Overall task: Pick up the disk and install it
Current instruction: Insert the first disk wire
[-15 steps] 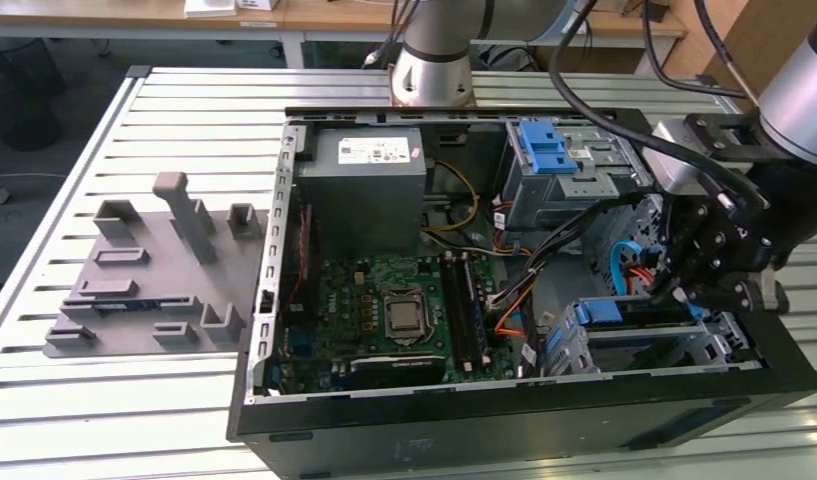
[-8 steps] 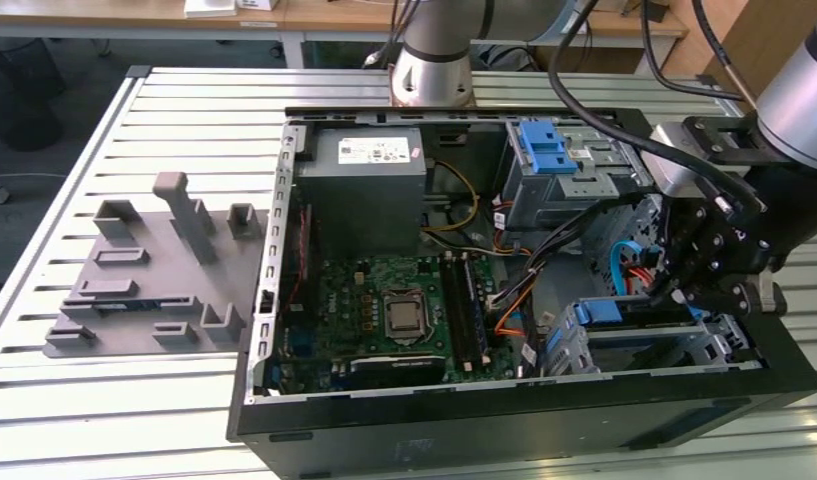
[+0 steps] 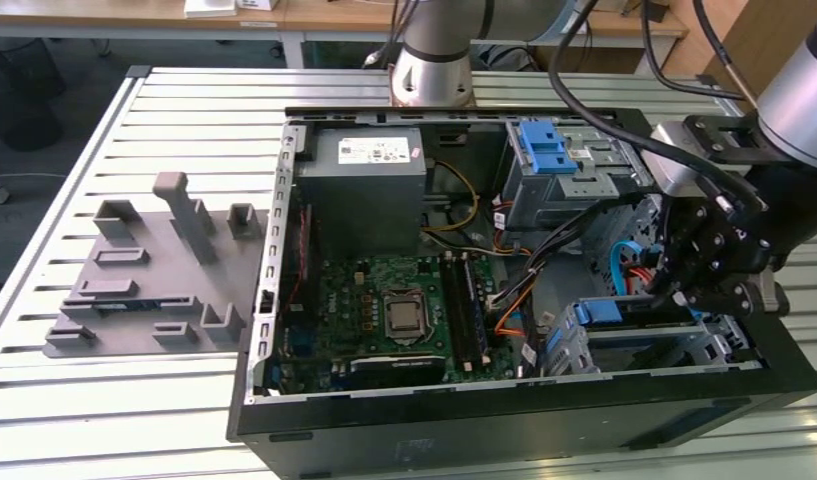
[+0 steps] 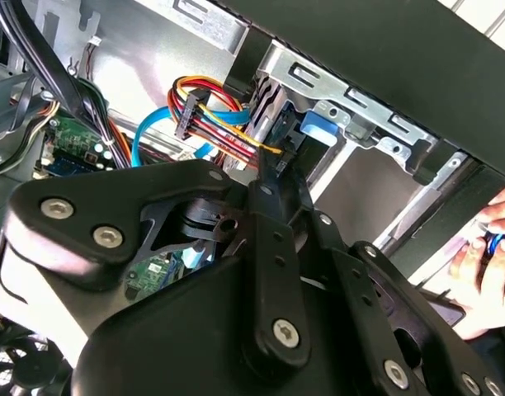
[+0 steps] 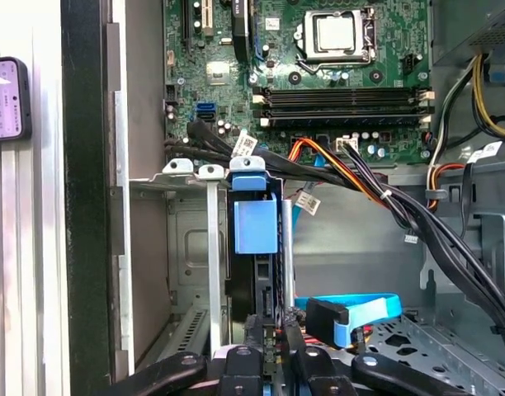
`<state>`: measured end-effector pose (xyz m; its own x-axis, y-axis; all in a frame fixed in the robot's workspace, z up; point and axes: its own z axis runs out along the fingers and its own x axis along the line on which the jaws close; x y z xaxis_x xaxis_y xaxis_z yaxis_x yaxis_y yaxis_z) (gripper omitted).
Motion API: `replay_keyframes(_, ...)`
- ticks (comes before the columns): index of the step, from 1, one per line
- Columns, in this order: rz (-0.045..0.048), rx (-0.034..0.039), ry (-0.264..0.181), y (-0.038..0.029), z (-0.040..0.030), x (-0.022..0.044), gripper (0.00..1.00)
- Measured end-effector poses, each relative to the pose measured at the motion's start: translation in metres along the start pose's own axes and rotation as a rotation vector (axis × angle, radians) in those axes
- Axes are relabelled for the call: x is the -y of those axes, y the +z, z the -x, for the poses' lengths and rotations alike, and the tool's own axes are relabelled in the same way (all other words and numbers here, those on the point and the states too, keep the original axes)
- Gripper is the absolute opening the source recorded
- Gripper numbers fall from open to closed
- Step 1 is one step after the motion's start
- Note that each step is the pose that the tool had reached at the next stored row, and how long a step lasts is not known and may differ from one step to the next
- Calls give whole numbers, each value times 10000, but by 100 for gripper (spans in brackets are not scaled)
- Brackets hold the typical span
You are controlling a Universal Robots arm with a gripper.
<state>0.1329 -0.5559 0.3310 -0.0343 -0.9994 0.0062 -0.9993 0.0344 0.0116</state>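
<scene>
The disk (image 5: 254, 224) stands on edge in the metal drive cage (image 5: 186, 247) at the case's front corner, its blue carrier frame facing the motherboard. In the exterior view the disk (image 3: 608, 312) shows as a blue tab in the cage at that view's lower right. My gripper (image 5: 271, 334) reaches in from the disk's rear end, its fingers close on either side of the disk's narrow edge. The black gripper (image 3: 668, 295) hangs just over the cage. In the second wrist view its fingertips (image 4: 269, 175) converge by the blue tab (image 4: 316, 129) and the coloured power wires.
The open computer case (image 3: 515, 420) lies on a slatted table. Inside are a grey power supply (image 3: 368, 170), a green motherboard (image 3: 395, 300), an upper cage with a blue latch (image 3: 548, 150) and a blue cable (image 5: 360, 309). A grey fixture (image 3: 155, 270) lies beside it. A hand (image 4: 483, 247) is beyond the case wall.
</scene>
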Motion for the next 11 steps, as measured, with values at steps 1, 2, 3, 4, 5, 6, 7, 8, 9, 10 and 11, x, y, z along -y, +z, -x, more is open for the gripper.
replay_keyframes(1,0,1,0,-12,0,0,24)
replay_keyframes(2,0,0,0,-28,0,0,24)
replay_keyframes(3,0,0,0,-43,0,-1,24)
replay_keyframes(4,1,0,0,-58,0,-1,24)
replay_keyframes(5,1,0,0,-73,-1,-1,24)
replay_keyframes(6,2,0,0,-87,-1,-1,24)
replay_keyframes(7,2,0,0,-95,-1,-1,24)
replay_keyframes(8,2,3,0,-94,-1,-1,22)
replay_keyframes(9,2,3,0,-94,-1,-1,22)
replay_keyframes(10,2,3,0,-95,-1,-1,16)
replay_keyframes(11,2,1,0,-96,0,-1,11)
